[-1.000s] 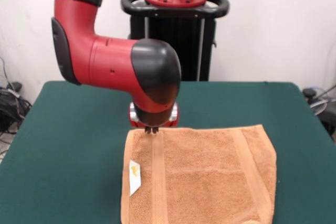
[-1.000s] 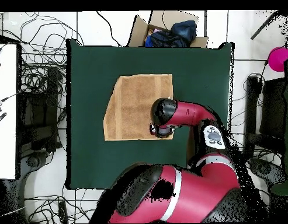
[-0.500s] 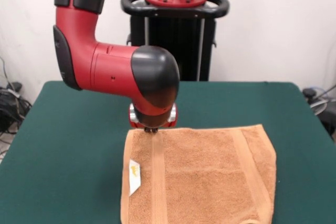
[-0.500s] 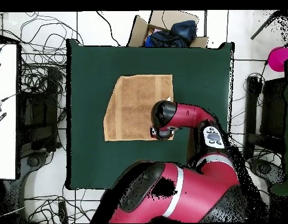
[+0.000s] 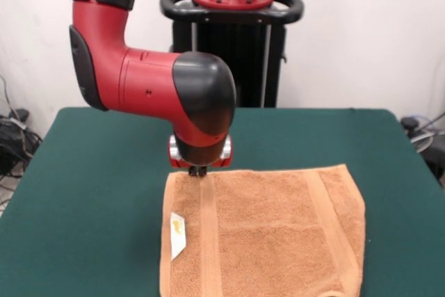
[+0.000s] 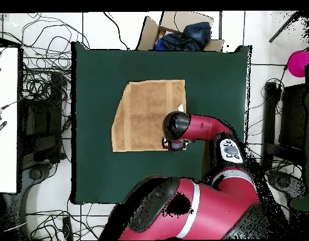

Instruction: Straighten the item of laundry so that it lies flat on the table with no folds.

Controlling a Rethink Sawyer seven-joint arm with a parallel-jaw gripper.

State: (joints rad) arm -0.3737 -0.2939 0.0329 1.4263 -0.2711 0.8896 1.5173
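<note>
The item of laundry (image 5: 271,234) is an orange-tan towel spread on the green table (image 5: 97,172), with two woven bands and a small white tag (image 5: 178,233) near its left edge. Its front right corner looks slightly curled. My gripper (image 5: 198,170) slants down at the towel's far edge, on the left band, with its tips at the cloth. In the overhead view the towel (image 6: 144,116) lies near the table's (image 6: 94,81) middle. There the arm's black wrist (image 6: 175,125) covers the towel's lower right corner and hides the gripper.
Beyond the table's top edge in the overhead view sits a cardboard box (image 6: 182,34) holding dark cloth. Cables litter the floor at left, beside a white surface (image 6: 5,119). A pink object (image 6: 299,63) lies at right. The arm's bulk reaches over the table's lower right.
The wrist and gripper have barely moved along the towel's far edge in the front view. The towel looks the same.
</note>
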